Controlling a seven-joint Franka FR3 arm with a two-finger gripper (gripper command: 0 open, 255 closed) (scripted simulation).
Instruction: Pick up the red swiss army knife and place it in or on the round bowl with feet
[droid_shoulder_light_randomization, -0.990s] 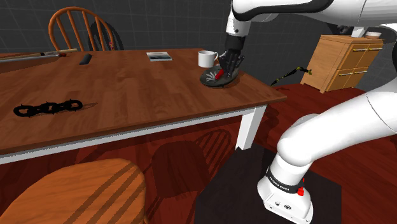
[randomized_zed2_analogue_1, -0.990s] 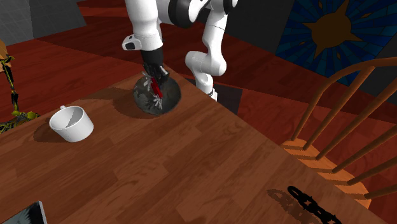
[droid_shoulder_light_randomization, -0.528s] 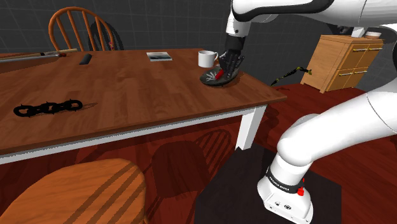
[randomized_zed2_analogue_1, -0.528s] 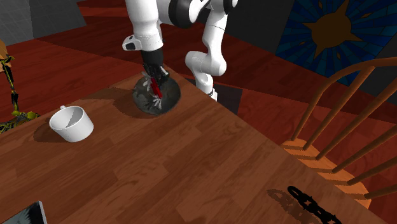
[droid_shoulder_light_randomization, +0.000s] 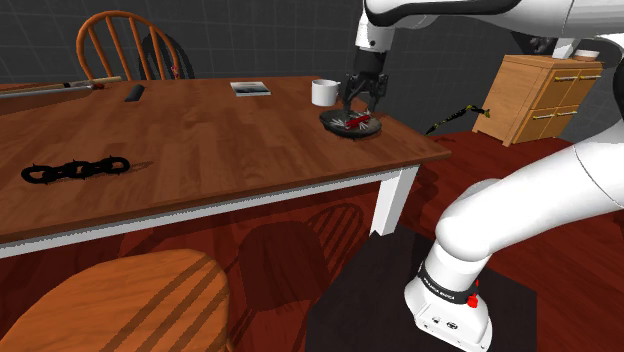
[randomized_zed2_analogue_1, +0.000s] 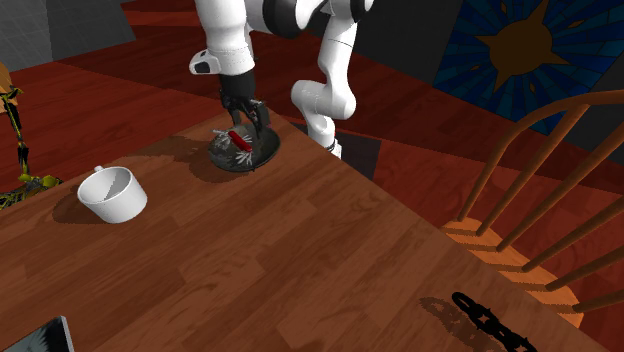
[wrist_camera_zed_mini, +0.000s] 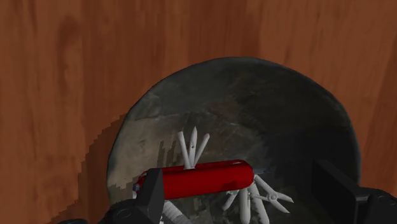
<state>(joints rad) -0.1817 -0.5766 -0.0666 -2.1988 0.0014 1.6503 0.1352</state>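
The red swiss army knife (wrist_camera_zed_mini: 203, 178), with its pale tools fanned out, lies flat inside the dark round bowl (wrist_camera_zed_mini: 254, 108). The bowl (droid_shoulder_light_randomization: 338, 127) stands near the table's corner closest to the arm, beside a white mug. My gripper (droid_shoulder_light_randomization: 360, 100) hangs just above the bowl, open. In the wrist view its two black fingers (wrist_camera_zed_mini: 151, 191) stand far apart on either side of the knife, which rests on the bowl's floor. The second exterior view gives the knife (randomized_zed2_analogue_1: 240, 140) in the bowl (randomized_zed2_analogue_1: 265, 150) below the gripper (randomized_zed2_analogue_1: 245, 118).
A white mug (droid_shoulder_light_randomization: 323, 92) stands just behind the bowl. A black chain (droid_shoulder_light_randomization: 75, 169) lies on the wooden table (droid_shoulder_light_randomization: 220, 150) toward the shoulder view's left, and a booklet (droid_shoulder_light_randomization: 250, 88) lies at the back. Wooden chairs (droid_shoulder_light_randomization: 120, 45) and a cabinet (droid_shoulder_light_randomization: 545, 95) surround the table.
The fingers have gone from shut on the knife to wide open and the hand has risen slightly. The knife, held upright before, now lies flat in the bowl.
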